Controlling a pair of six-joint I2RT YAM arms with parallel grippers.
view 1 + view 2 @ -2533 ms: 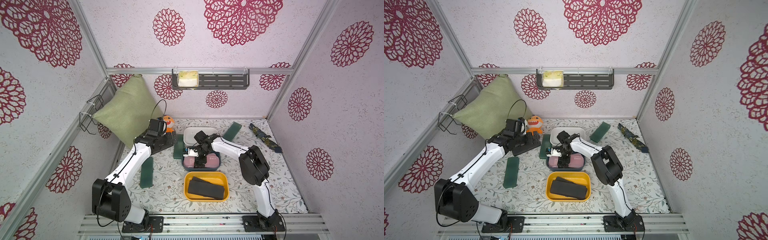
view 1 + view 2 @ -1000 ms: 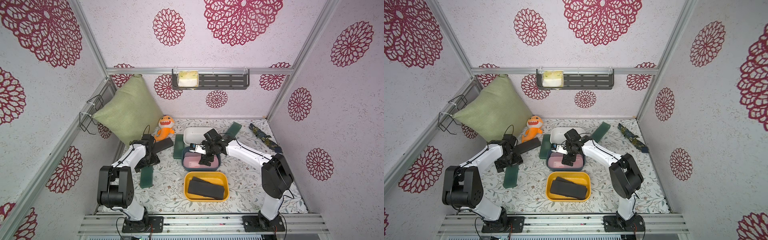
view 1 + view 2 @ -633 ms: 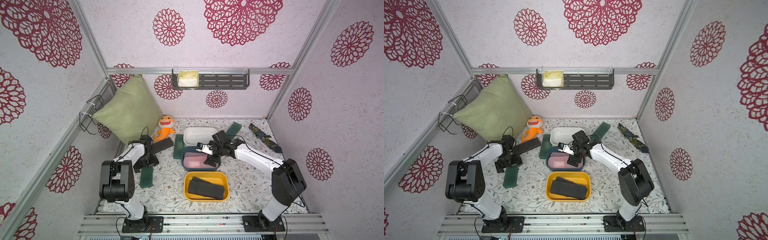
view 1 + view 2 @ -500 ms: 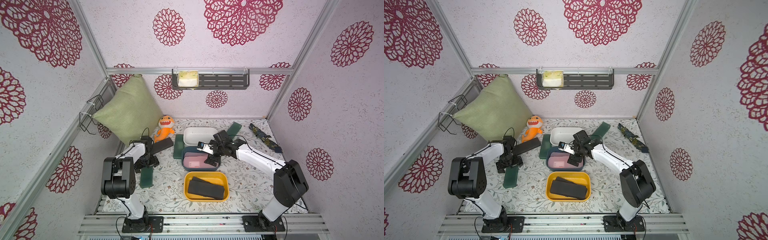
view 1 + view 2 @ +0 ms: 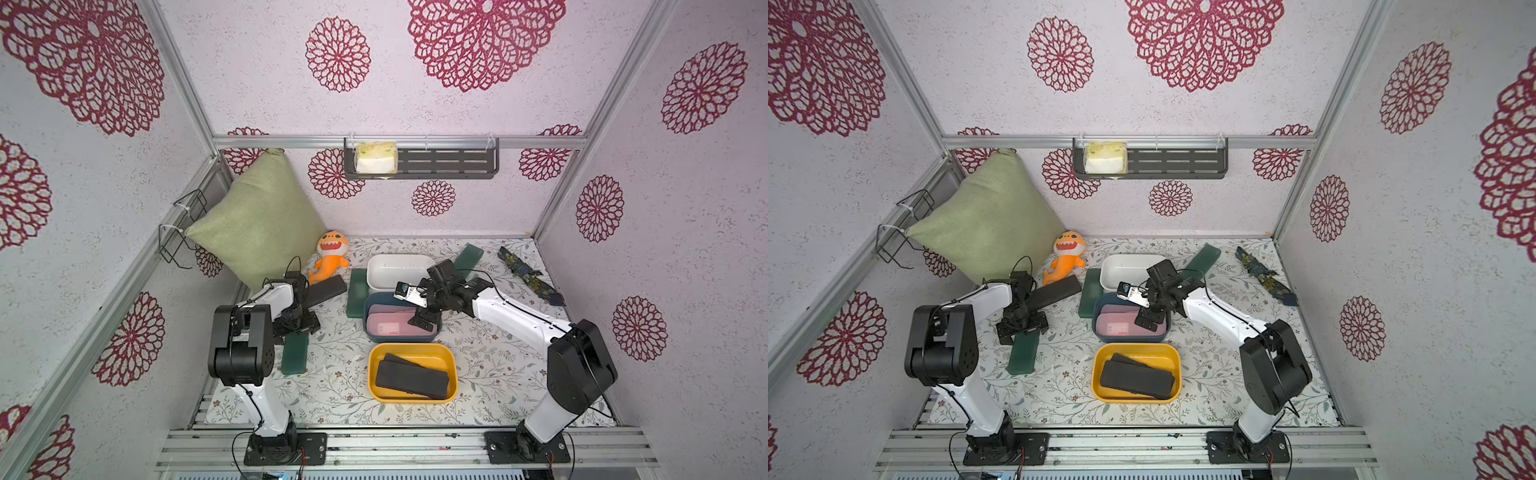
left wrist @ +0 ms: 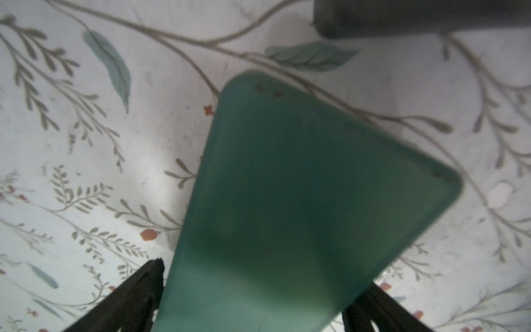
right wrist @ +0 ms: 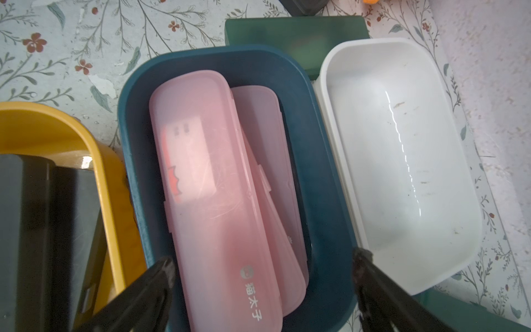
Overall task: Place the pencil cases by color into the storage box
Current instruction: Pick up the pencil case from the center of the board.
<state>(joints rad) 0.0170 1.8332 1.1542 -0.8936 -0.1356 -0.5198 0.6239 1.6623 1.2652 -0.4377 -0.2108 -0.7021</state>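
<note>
Green case (image 6: 287, 201) straddled by left gripper (image 6: 258, 278), jaws apart; right gripper (image 7: 264, 258) above pink cases (image 7: 207, 172) in blue bin (image 7: 324, 178), jaws likewise apart.

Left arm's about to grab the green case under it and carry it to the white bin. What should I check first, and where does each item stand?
1. Left end effector open: ok.
2. Lined up on green case: ok; the case runs between its jaws in the left wrist view.
3. Low enough to grip: cannot tell.
4. White bin empty: ok.
5. Right end effector open and empty: ok, above the pink cases in the blue bin.
6. Right arm clear of the white bin: cannot tell; its wrist sits close by the bin's end in both top views.
</note>
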